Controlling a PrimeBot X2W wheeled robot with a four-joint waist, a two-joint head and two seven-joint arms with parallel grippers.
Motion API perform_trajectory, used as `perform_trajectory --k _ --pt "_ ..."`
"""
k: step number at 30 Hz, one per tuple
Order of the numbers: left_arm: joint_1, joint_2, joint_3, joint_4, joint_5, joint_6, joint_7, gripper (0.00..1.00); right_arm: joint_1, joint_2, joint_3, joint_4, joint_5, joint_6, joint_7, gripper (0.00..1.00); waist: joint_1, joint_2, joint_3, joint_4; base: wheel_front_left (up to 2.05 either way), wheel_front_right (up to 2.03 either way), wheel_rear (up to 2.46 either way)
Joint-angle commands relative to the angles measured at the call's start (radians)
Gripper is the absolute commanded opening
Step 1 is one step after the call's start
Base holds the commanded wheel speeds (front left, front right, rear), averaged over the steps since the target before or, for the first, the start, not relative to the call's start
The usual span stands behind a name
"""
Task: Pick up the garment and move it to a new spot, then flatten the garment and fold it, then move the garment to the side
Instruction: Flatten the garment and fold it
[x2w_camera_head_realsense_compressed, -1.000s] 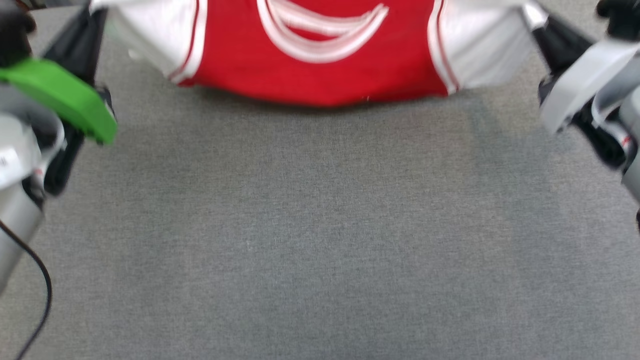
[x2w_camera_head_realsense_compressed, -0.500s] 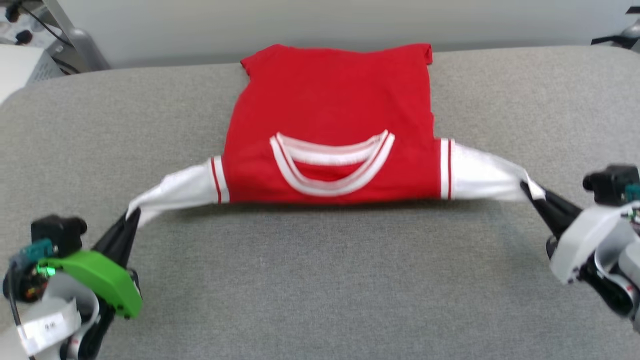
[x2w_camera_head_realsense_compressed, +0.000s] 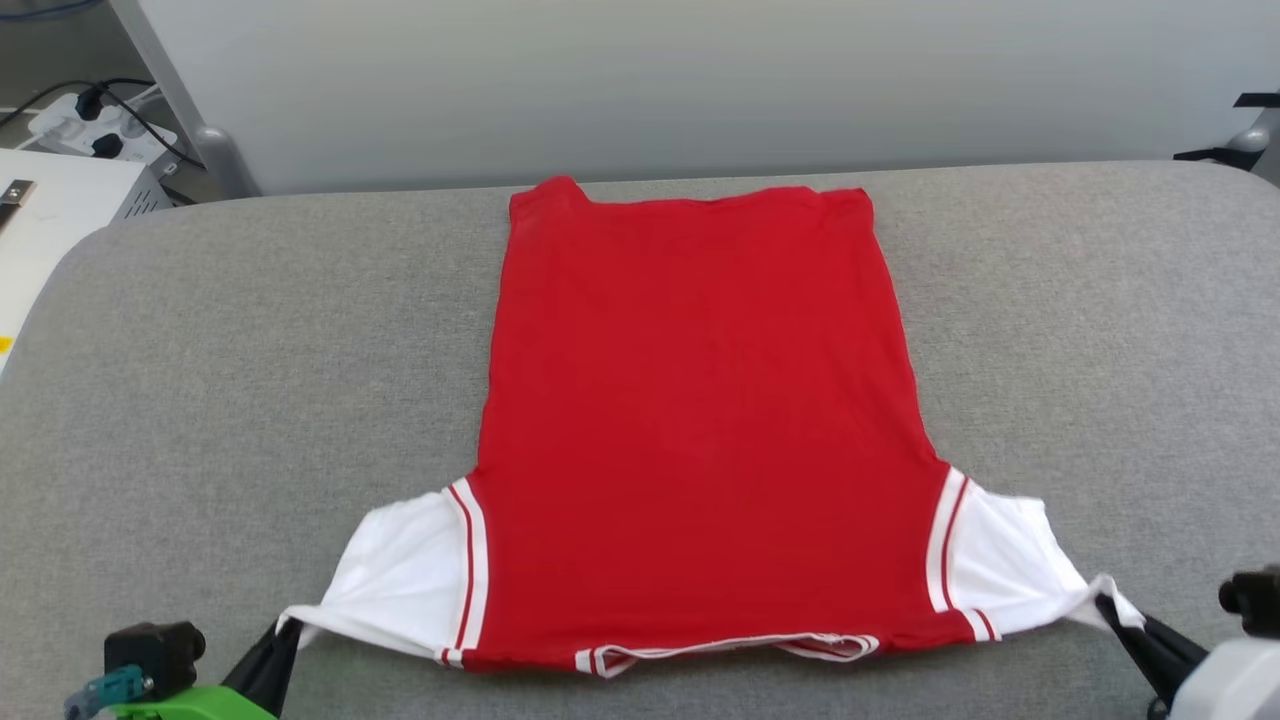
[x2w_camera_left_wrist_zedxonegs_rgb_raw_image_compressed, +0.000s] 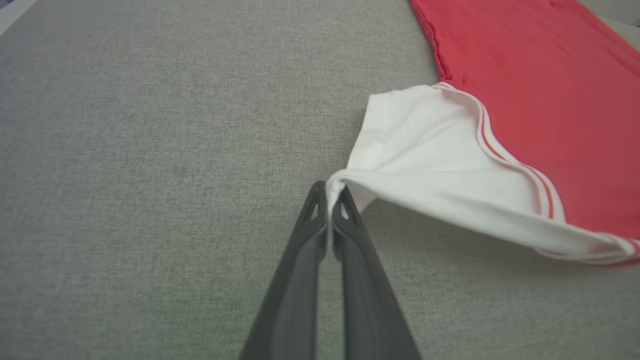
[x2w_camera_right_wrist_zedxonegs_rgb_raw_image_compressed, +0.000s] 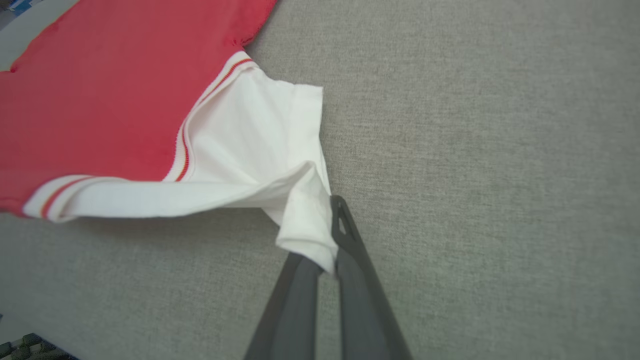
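The garment (x2w_camera_head_realsense_compressed: 700, 420), red with white striped-trim sleeves, lies spread out on the grey table (x2w_camera_head_realsense_compressed: 250, 380), hem at the far side and collar at the near edge. Its plain red side faces up. My left gripper (x2w_camera_head_realsense_compressed: 282, 632) is shut on the tip of the left white sleeve (x2w_camera_left_wrist_zedxonegs_rgb_raw_image_compressed: 410, 150), low at the lower left. In the left wrist view the left gripper (x2w_camera_left_wrist_zedxonegs_rgb_raw_image_compressed: 330, 192) pinches the cloth between its dark fingers (x2w_camera_left_wrist_zedxonegs_rgb_raw_image_compressed: 300, 260). My right gripper (x2w_camera_head_realsense_compressed: 1108, 608) is shut on the right white sleeve (x2w_camera_right_wrist_zedxonegs_rgb_raw_image_compressed: 260, 145), whose corner drapes over the right gripper (x2w_camera_right_wrist_zedxonegs_rgb_raw_image_compressed: 332, 220).
Grey padded table surface stretches on both sides of the shirt. A pale wall (x2w_camera_head_realsense_compressed: 700, 80) runs behind the table. A white cabinet (x2w_camera_head_realsense_compressed: 50, 200) with a power strip and cables (x2w_camera_head_realsense_compressed: 90, 120) stands at the far left.
The head camera has tilted up, so the table's far edge shows. Both grippers have drawn the sleeves toward me, and the shirt, doubled over before, now lies spread out at full length.
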Motion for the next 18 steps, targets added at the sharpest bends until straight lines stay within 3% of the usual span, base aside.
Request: perform_trajectory --k 1,9,10,11,12,18 --pt "0.030 -0.008 0.023 0.005 0.014 0.011 -0.006 0.00 0.037 -0.018 -0.015 0.003 0.002 -0.002 -0.004 0.00 0.0001 0.0000 -0.004 0.001 0.00 0.00 0.00" --pt "0.073 -0.049 0.075 0.010 0.063 -0.011 -0.006 0.00 0.108 0.001 -0.097 -0.002 -0.035 -0.002 0.011 0.00 0.0001 0.0000 0.007 0.004 0.00 0.00 0.00" --pt "0.072 -0.054 0.079 0.011 0.071 -0.014 -0.006 0.00 0.107 0.008 -0.109 -0.002 -0.044 -0.002 0.011 0.16 0.0001 0.0000 0.009 0.004 0.00 0.00 0.00" --pt "0.069 -0.061 0.082 0.012 0.079 -0.017 -0.006 0.00 0.106 0.017 -0.123 -0.002 -0.055 -0.002 0.012 0.93 0.0001 0.0000 0.011 0.004 0.00 0.00 0.00" --pt "0.068 -0.066 0.085 0.013 0.084 -0.020 -0.006 0.00 0.106 0.023 -0.137 -0.003 -0.064 -0.002 0.012 1.00 0.0001 0.0000 0.012 0.004 0.00 0.00 0.00" --pt "0.066 -0.094 0.113 0.010 0.125 -0.033 -0.006 0.00 0.113 0.029 -0.257 -0.046 -0.124 -0.002 0.006 1.00 0.0001 0.0000 0.008 0.004 0.00 0.00 0.00"
